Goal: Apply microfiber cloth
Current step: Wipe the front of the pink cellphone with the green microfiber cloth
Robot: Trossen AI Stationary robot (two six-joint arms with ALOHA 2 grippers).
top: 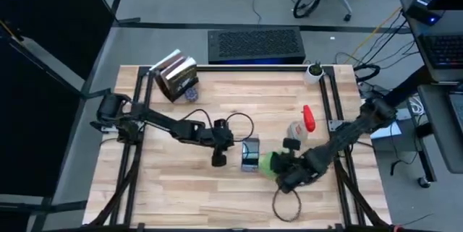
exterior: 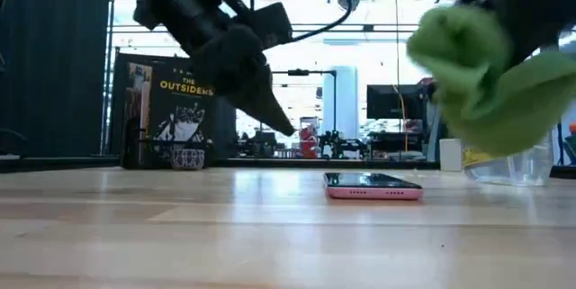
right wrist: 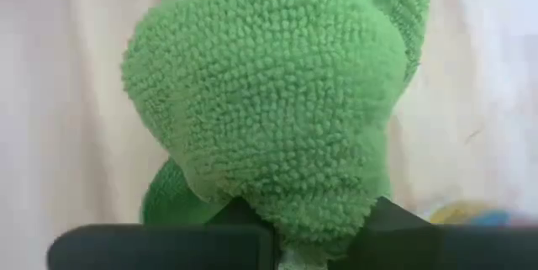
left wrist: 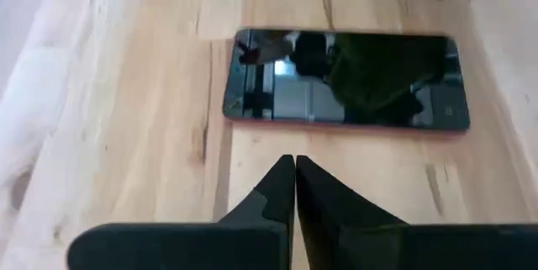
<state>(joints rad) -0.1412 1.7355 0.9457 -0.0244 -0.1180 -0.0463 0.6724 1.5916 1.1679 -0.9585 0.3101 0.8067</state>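
Phone (top: pixel 250 154): lies flat on the table (top: pixel 181 188), screen up, pink edge seen in the low view; it is the landmark for all below.
Left end effector (top: pixel 218 161): just beside the phone on its left side in the high view, fingers (left wrist: pixel 286 187) pressed together with nothing between them, tips pointing at the phone's long edge and raised off the table.
Right end effector (top: pixel 278 163): just beside the phone on the opposite side, clamped on the cloth.
Cloth (top: pixel 268 162): bright green, bunched in the right end effector, hanging in the air close to the phone's right edge; in the low view it hangs above table level, clear of the phone.
Spray bottle (top: pixel 302 125): clear with a red trigger, standing near the phone, beyond the cloth toward the table's far right.
Book (top: pixel 176 75): standing well apart from the phone, near the far left corner of the table.
Potted plant: green, in a white pot, well apart from the phone, at the far right edge.
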